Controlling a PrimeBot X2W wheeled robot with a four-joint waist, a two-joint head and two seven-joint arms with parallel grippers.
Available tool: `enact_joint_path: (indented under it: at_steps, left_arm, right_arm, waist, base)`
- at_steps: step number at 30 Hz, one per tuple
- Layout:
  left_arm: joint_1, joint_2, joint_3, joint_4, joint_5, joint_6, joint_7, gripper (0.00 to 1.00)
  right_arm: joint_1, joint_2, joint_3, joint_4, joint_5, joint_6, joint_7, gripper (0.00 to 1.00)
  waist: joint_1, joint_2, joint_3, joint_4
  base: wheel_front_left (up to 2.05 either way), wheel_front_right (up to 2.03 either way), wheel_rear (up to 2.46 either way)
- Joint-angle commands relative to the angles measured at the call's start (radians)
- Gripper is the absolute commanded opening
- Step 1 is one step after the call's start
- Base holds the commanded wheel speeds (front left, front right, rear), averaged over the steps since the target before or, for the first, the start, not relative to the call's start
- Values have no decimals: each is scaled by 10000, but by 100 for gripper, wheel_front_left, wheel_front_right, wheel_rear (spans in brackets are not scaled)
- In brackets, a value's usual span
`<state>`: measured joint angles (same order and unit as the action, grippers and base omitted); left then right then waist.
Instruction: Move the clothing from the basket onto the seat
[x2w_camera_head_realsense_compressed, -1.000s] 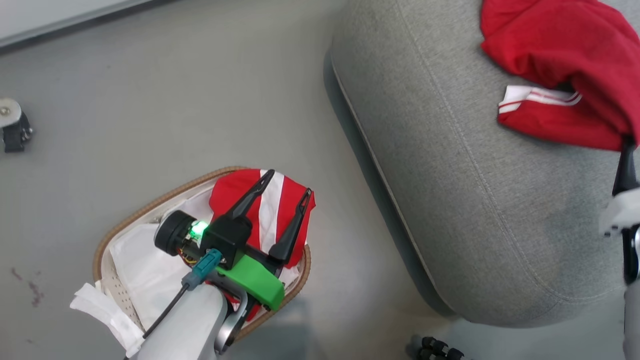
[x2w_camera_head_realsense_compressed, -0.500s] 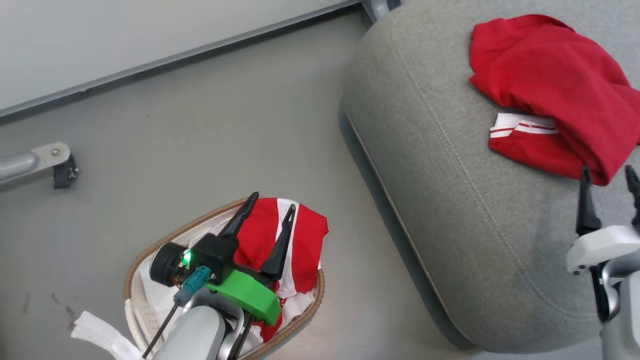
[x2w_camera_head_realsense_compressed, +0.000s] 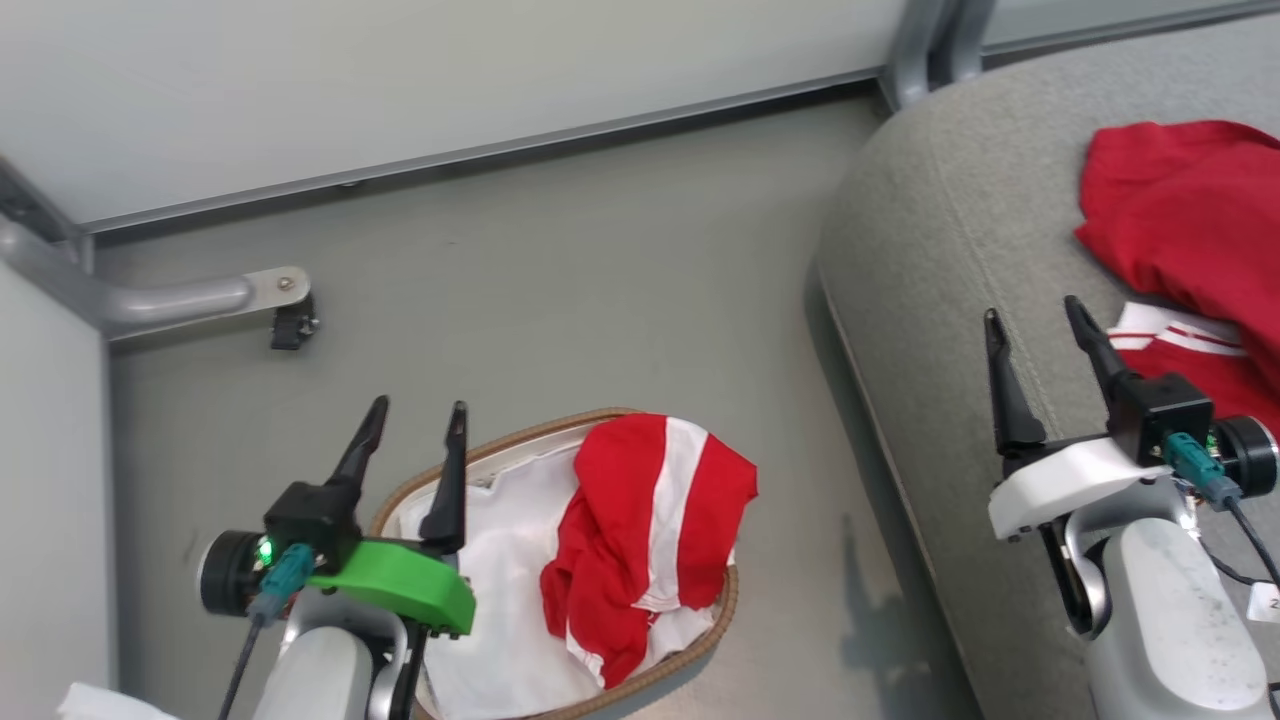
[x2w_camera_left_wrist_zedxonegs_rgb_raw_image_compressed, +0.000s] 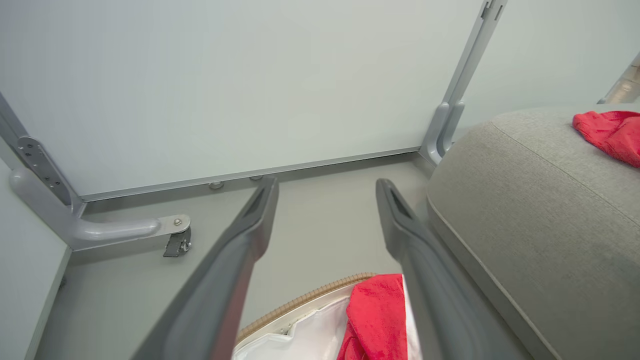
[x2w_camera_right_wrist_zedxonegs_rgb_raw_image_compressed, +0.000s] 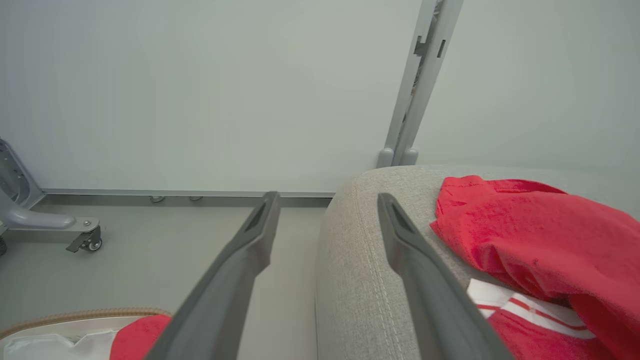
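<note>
Left in the rounded white perforated plastic basket with brown woven-look rim (x2w_camera_head_realsense_compressed: 545, 428), down on the floor: one soft bright-red garment with a broad white band (x2w_camera_head_realsense_compressed: 650, 530), crumpled over the white liner (x2w_camera_head_realsense_compressed: 500, 560) and heaped toward the side nearest the seat. Already on the large grey woven-fabric seat cushion (x2w_camera_head_realsense_compressed: 930, 300): a second bright-red garment (x2w_camera_head_realsense_compressed: 1180, 210), with a thin-striped white cuff (x2w_camera_head_realsense_compressed: 1175, 335) peeking out beneath it.

Probably light, limp and shapeless. No stiffness to lever on, nothing fragile, little slip on cloth. Bound to sag and trail once raised, so best pinched at a thick fold high on the heap, beside the white band, rather than at a loose hem. Worth lifting well up to clear the rim.

Long axis of the heap roughly along the white band, running in the head view from upper right to lower left, ragged lower end pointing toward the robot.

Left tool (x2w_camera_head_realsense_compressed: 419, 405) spread wide and empty, over the basket's left end, beside the garment without touching it. Right tool (x2w_camera_head_realsense_compressed: 1032, 308) likewise spread and empty, above the seat, near the cuff.
</note>
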<state>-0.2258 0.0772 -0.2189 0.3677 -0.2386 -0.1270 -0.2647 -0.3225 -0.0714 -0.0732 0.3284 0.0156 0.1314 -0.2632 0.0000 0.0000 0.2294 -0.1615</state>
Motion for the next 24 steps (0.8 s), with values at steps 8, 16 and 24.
enact_joint_path:
  at_steps: [8, 16, 24]
  left_arm:
    - [655, -168, 1657, 151, 411, 131, 7, 100]
    - [1354, -248, 2518, 297, 684, 127, 5, 100]
    - [2138, -260, 2679, 263, 636, 161, 5, 100]
  right_arm:
    - [147, 165, 698, 167, 223, -14, -24, 100]
    - [709, 181, 1042, 441, 419, -14, -24, 100]
    - [1317, 184, 1118, 595, 715, -14, -24, 100]
  waist:
    - [0, 0, -843, 1121]
    - [0, 0, -1560, 1214]
    - [0, 0, -2008, 1109]
  base:
    - [0, 0, 0]
    - [0, 0, 0]
    - [0, 0, 0]
